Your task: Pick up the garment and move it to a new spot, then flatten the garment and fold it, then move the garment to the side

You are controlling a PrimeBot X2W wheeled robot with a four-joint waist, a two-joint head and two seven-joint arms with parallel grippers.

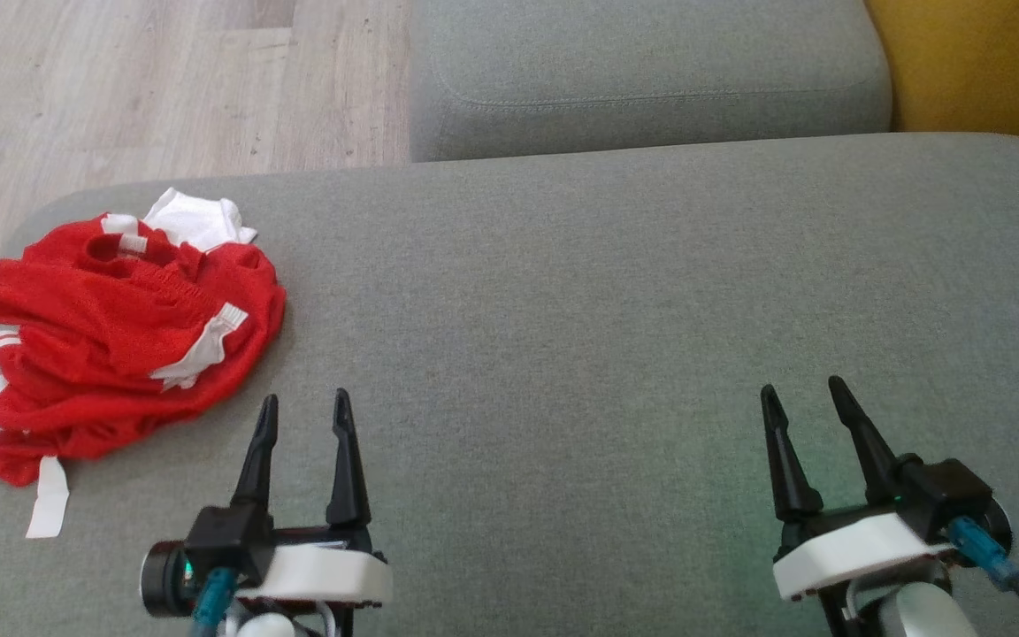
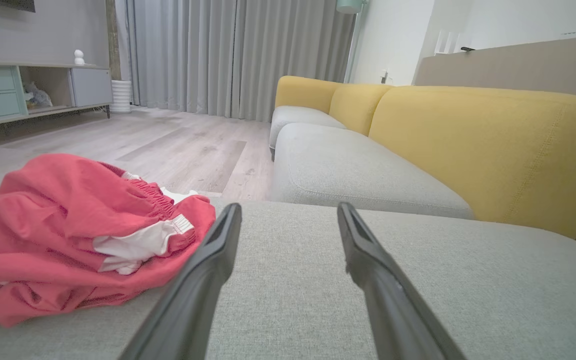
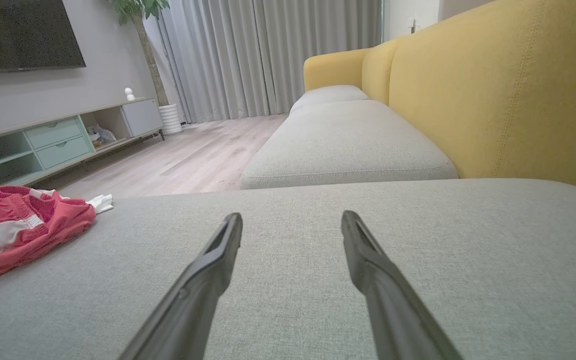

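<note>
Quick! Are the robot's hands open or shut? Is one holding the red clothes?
Left gripper: open, holding nothing; the red garment lies beside it.
Right gripper: open, holding nothing.

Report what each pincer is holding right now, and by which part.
Nothing is held. The left pincer and right pincer both stand open and empty over the grey cushion; the red garment lies crumpled beside the left one, untouched.

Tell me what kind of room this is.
Most likely a home living room: a sofa with yellow backs and grey seats, a TV on the wall above a low cabinet, and long curtains down to a wood floor.
</note>
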